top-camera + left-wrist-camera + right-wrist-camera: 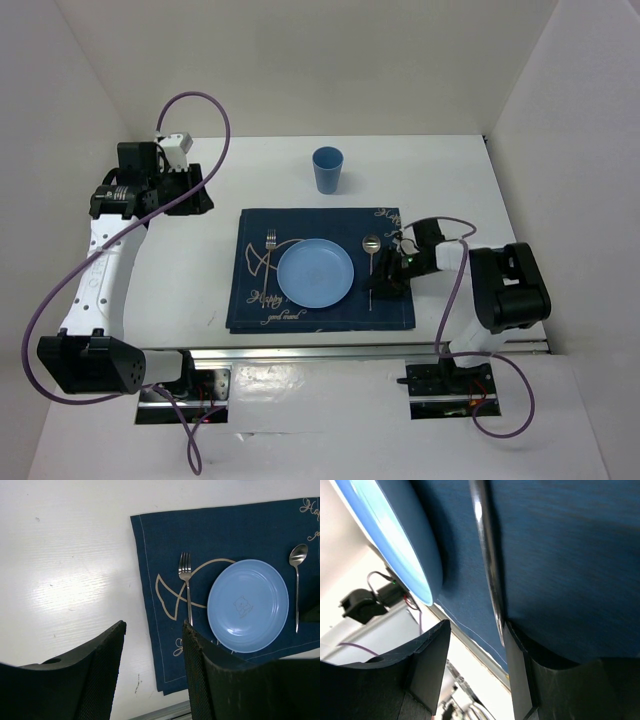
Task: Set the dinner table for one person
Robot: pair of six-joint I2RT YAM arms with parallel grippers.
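The white dinner table (pixel 150 270) carries a dark blue fish-print placemat (pixel 320 228). On the placemat lie a light blue plate (pixel 315 273), a fork (pixel 270 247) left of it and a spoon (pixel 371 262) right of it. My right gripper (pixel 386 280) is low over the placemat at the spoon's handle end. In the right wrist view it (pixel 476 630) is open, with the spoon handle (pixel 487 555) lying along the inner edge of one finger, not clamped. My left gripper (pixel 192 187) is open and empty, raised at the back left; it shows in the left wrist view (pixel 154 630).
A blue cup (pixel 327 169) stands upright on the table behind the placemat. A metal rail (pixel 350 350) runs along the near edge. White walls enclose the table. The left wrist view shows the fork (pixel 186 580), plate (pixel 247 605) and spoon (pixel 297 570) from above.
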